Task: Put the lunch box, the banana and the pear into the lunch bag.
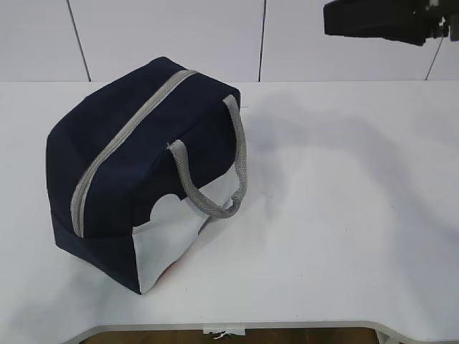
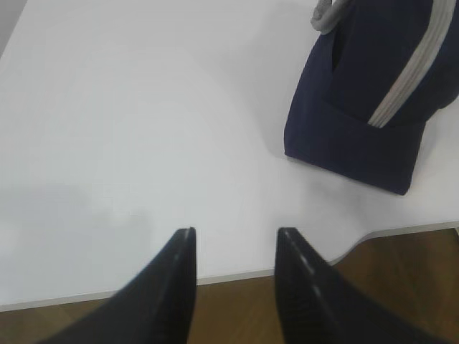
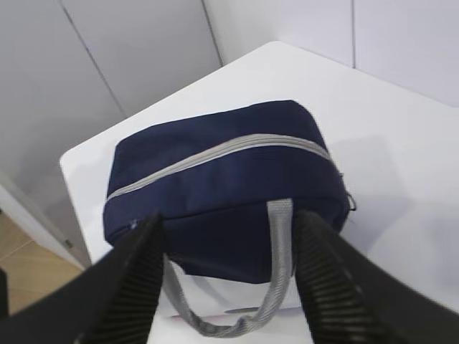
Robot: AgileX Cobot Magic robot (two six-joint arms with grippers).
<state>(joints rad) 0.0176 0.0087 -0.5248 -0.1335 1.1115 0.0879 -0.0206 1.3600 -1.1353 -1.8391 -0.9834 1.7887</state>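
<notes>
The navy-blue lunch bag (image 1: 136, 165) stands on the white table, left of centre, with its grey zipper strip (image 1: 125, 143) shut along the top and a grey handle (image 1: 215, 183) hanging over its white side panel. It also shows in the left wrist view (image 2: 366, 93) and the right wrist view (image 3: 222, 186). My left gripper (image 2: 237, 233) is open and empty over the table's front edge, left of the bag. My right gripper (image 3: 228, 218) is open and empty, high above the bag's handle side; its arm (image 1: 384, 21) shows at the top right. The lunch box, banana and pear are out of view.
The white table (image 1: 344, 215) has a rounded front edge with a notch (image 2: 358, 244); brown floor lies beyond it. White wall panels (image 1: 172, 36) stand behind the table.
</notes>
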